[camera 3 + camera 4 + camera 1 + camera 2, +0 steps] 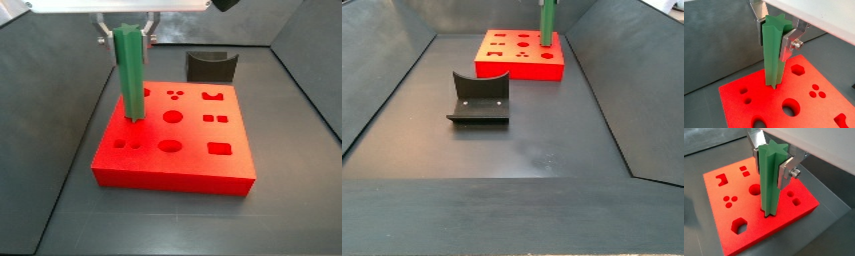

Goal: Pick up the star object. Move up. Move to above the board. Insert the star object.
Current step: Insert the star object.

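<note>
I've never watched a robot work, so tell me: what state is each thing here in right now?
Gripper: shut on the peg's top, above the board.
Peg: upright, lower end at the board's top face, in or on a recess.
Board: flat on the floor, other recesses empty.
Holder: empty, apart from the board.

Plain green star object [769, 180], upright. Bright red board [174, 175], darker red inside the recesses. Silver claw [771, 158] plates. Dark grey holder [478, 98]. Matte dark grey floor [529, 150] and walls.
</note>
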You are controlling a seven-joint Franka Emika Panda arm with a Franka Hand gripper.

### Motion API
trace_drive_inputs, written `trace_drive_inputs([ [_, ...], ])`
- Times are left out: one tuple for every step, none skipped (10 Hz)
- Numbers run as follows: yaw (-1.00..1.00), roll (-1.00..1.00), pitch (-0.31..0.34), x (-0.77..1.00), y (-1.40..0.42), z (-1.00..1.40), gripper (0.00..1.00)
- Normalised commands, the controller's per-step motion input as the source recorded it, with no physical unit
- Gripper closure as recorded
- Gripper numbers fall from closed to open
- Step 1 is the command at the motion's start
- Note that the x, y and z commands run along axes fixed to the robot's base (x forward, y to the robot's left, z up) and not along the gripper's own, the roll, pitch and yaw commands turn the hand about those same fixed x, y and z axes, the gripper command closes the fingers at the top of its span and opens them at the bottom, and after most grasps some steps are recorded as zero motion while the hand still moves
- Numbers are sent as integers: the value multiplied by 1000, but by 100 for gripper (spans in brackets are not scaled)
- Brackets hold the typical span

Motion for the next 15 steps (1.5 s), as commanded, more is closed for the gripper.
trace_drive_inputs([
  [11, 0, 0, 0, 0, 0, 100],
  [0, 0, 0, 0, 0, -31, 100],
  [0, 0, -19, 80, 0, -97, 100],
  [0, 0, -59, 26, 0, -111, 100],
  [0, 7, -146, 0, 0, -183, 100],
  [0, 10, -194, 17, 0, -214, 100],
  [0, 4, -186, 11, 0, -234, 100],
  [0, 34, -74, 17, 0, -237, 100],
  [0, 26, -76, 20, 0, -231, 100],
  [0, 0, 19, 0, 0, -46, 100],
  [0, 0, -24, 0, 0, 0, 100],
  [20, 20, -286, 0, 34, -51, 100],
  [9, 93, -314, 0, 0, -137, 100],
  [0, 141, -250, 0, 0, -203, 100],
  [0, 146, -290, 0, 0, -231, 100],
])
